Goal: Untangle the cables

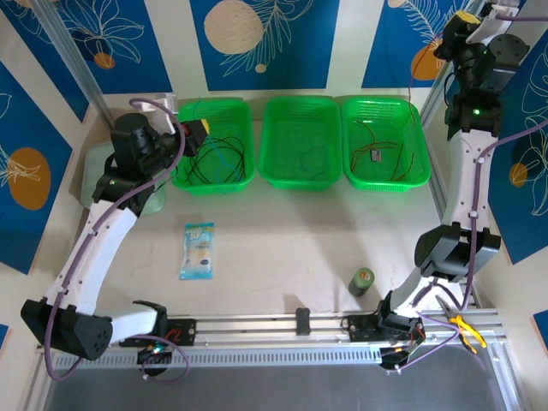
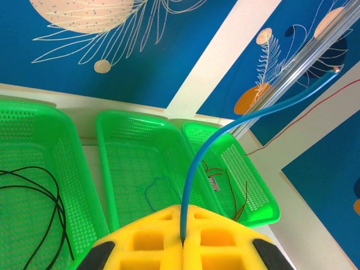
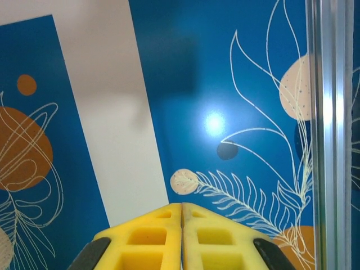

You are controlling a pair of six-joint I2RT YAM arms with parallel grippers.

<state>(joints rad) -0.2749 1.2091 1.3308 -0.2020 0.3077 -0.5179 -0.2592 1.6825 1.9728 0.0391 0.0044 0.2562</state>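
Over left basket [image 1: 212, 186]: left gripper [image 2: 183, 209] clenched on blue cable [image 2: 194, 163]. Far right of it, right gripper [image 3: 181, 211] pads pressed together, perhaps nipping red cable [image 2: 315, 109]. Packet [image 1: 198, 250] print unreadable.

Your left arm [image 1: 103, 248] and right arm [image 1: 469, 184] are both built of white links with black joint housings, and you can see a small green light [image 1: 473, 111] glowing on one black housing of the right arm. A thick purple cable [image 1: 49, 347] runs along each arm. Up close, your left gripper [image 2: 183, 209] and right gripper [image 3: 181, 206] have bright yellow fingers moulded with square pockets, with black pieces at their outer lower corners.
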